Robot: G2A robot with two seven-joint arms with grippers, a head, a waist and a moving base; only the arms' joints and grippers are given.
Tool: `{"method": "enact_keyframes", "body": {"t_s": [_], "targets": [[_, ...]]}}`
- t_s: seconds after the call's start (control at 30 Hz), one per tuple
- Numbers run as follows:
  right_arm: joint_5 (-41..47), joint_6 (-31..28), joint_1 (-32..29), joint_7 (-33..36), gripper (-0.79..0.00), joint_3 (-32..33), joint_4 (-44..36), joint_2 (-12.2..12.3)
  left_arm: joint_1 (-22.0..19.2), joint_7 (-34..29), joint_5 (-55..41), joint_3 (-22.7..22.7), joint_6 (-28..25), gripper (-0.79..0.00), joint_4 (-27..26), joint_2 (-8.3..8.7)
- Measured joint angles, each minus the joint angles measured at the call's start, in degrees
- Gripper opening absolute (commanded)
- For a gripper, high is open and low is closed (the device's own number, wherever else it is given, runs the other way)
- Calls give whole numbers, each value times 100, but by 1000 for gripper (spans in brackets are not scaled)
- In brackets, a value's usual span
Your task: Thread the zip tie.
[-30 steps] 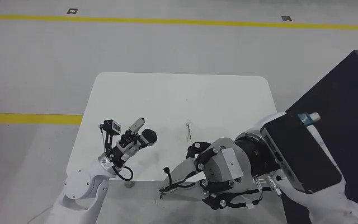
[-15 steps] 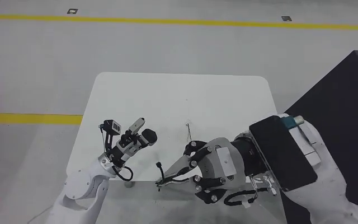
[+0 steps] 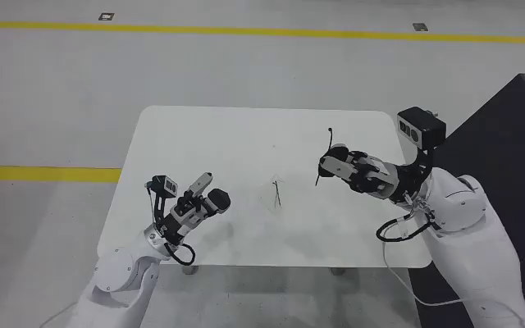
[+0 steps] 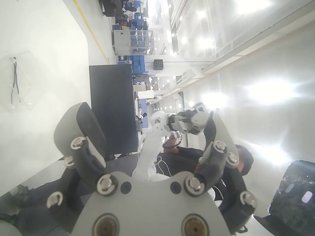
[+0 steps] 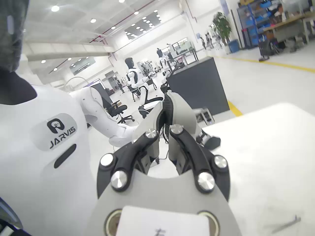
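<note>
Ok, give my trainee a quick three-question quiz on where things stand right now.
1. True or false: the left gripper is open and empty.
2. The right gripper is shut on: A) a black zip tie, B) a pen, C) nothing.
3. Fill in: the clear bag lies on the ___.
Key: 1 true; 2 A; 3 table.

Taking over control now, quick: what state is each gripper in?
Left gripper: open, holding nothing.
Right gripper: shut on the zip tie.
</note>
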Motion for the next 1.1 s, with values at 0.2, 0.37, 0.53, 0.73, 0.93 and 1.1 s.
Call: {"method": "enact_keyframes", "body": {"t_s": [0.2,0.37,0.53,0.73,0.93,1.1], "targets": [[204,585,-315,1123,-785,372,595,146,0,0,0,0,0,0,0,0],[222,621,-324,1167,-785,578,820,185,0,0,0,0,0,0,0,0],[221,616,-323,1162,-785,573,811,183,0,0,0,0,0,0,0,0],[222,616,-323,1163,-785,573,812,183,0,0,0,0,0,0,0,0],[222,616,-323,1163,-785,573,812,183,-114,55,464,234,-96,0,-232,-8],[222,616,-323,1163,-785,573,812,183,-752,554,2106,1069,-60,0,-187,-105]]}}
